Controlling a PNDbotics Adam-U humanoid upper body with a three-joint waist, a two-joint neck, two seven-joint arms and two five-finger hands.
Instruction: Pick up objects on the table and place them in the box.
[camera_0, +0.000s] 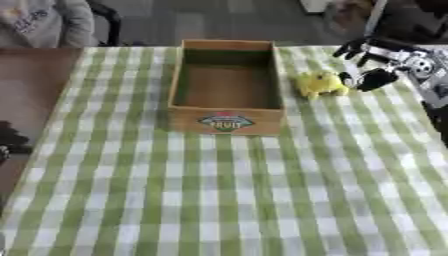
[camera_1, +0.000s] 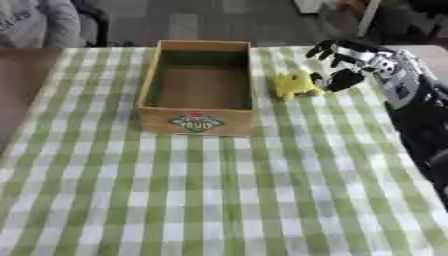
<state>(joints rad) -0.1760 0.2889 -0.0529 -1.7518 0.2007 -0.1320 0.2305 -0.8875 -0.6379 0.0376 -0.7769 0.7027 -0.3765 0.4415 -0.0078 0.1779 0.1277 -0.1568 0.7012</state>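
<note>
A small yellow soft toy (camera_0: 320, 84) lies on the green checked cloth just right of the wooden box (camera_0: 227, 120). The box is open-topped, shows a bare brown floor inside and carries a coloured label on its front wall. My right hand (camera_1: 350, 62) comes in from the right and hovers right beside the toy, fingers spread above it and the thumb low at the toy's right side. Nothing is held in it. My left hand shows only partly, at the far left edge of the left eye view.
The green and white checked cloth (camera_0: 219, 200) covers most of the table, with bare brown tabletop (camera_0: 31, 85) along the left. A seated person in grey (camera_0: 44, 22) is at the far left edge, away from the toy.
</note>
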